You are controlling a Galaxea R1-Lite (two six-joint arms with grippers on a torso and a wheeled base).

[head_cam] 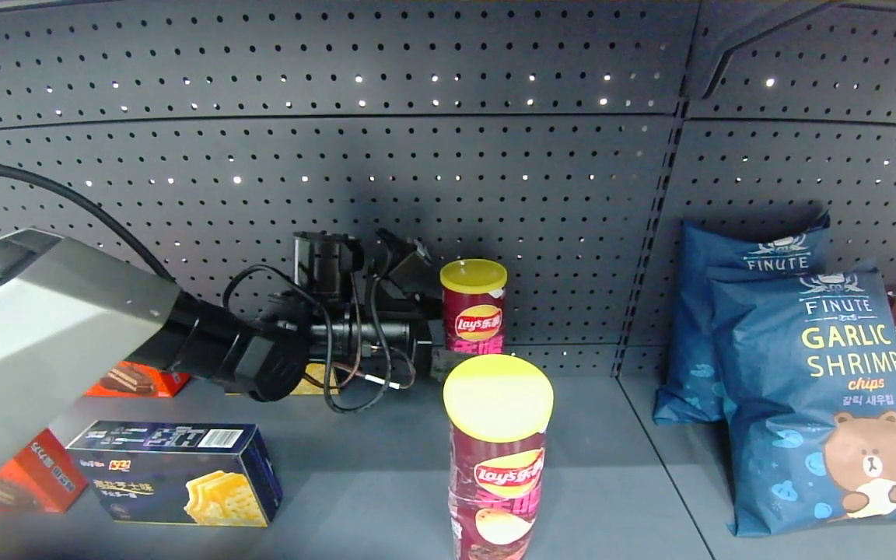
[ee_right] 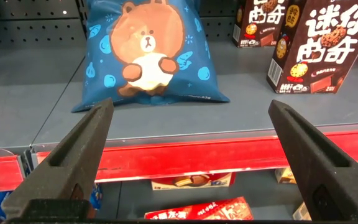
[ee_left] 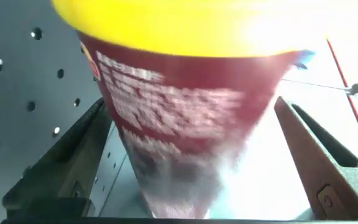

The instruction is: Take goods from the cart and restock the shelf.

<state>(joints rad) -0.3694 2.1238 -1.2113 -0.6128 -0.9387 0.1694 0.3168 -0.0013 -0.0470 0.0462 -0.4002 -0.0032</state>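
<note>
1. The landmark is the front chip can (head_cam: 498,459), which has a yellow lid and a maroon body. It stands upright on the grey shelf (head_cam: 355,482), near the front edge.
2. The rear chip can (head_cam: 473,311) is the same kind and also upright. It stands straight behind the front can, close to the pegboard back wall (head_cam: 417,155).
3. The left gripper (ee_left: 191,102) is at the rear can, behind and just left of the front can. Its jaws are spread wide, with the rear can between the fingers (ee_left: 73,162). I can't tell if the pads touch the can's sides.
4. The left arm (head_cam: 246,350) comes in low over the shelf from the left of the front can.
5. The right gripper (ee_right: 188,112) has its jaws spread wide and holds nothing. It hovers off the shelf's red front strip (ee_right: 185,158), facing the bear-print chips bag (ee_right: 148,50).
6. That blue bag lies well right of the front can. A second blue bag (head_cam: 728,311) leans behind it, nearer the back wall.
7. The brown cookie boxes (ee_right: 319,46) stand right of the bags, farther from the front can.
8. The dark blue cracker box (head_cam: 176,474) lies flat, left of the front can.
9. The red-orange snack boxes (head_cam: 24,474) sit farther left of the can, beyond the cracker box. One more (head_cam: 137,381) is partly hidden by the left arm.
</note>
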